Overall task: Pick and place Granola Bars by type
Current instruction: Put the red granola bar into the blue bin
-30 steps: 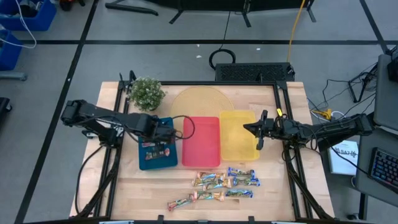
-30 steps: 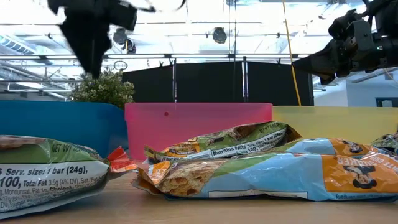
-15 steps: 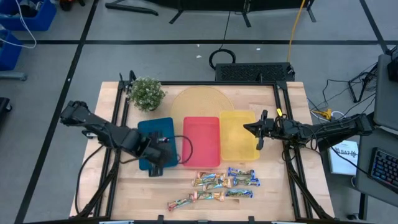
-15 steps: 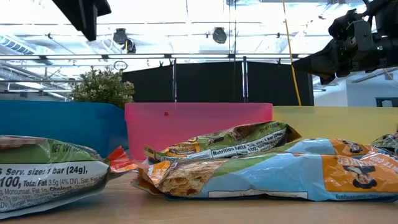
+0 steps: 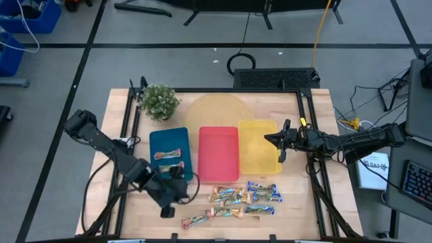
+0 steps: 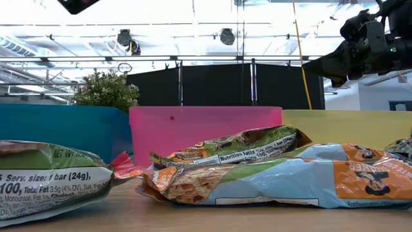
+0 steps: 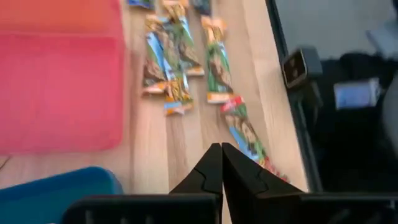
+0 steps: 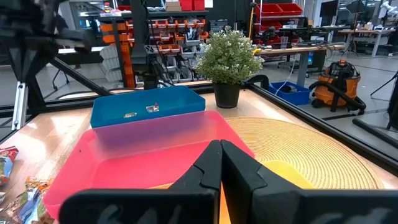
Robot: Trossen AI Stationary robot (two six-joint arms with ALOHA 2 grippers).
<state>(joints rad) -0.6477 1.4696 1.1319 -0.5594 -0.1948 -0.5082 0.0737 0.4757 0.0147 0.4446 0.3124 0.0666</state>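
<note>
Fingers of the left gripper (image 5: 170, 201) are pressing tip to tip with nothing between them, as the left wrist view shows, and the gripper is hanging over the bare wood just in front of the blue tray (image 5: 156, 141), beside the loose heap. Fingers of the right gripper (image 5: 277, 146) are likewise meeting empty; that arm is waiting at the outer edge of the yellow tray (image 5: 256, 162). Granola bars (image 5: 237, 200) are lying scattered on the table (image 5: 304, 202) in front of the red tray (image 5: 218, 169) and the yellow tray, with one reddish-green bar (image 5: 196, 219) sitting apart nearest the left gripper; two bars (image 5: 169, 154) are lying inside the blue tray. Red and yellow trays are showing no bars. A potted plant (image 5: 158, 101) and a round woven mat (image 5: 219, 111) are standing behind the trays. Step in hand, by judgement: the left arm is heading to the heap for another pick, with most bars not yet sorted. Next move is calling for the jaws to spread, line up across a single wrapper, and descend without dragging its neighbours, since the bars are overlapping and the wrappers are looking slippery.
</note>
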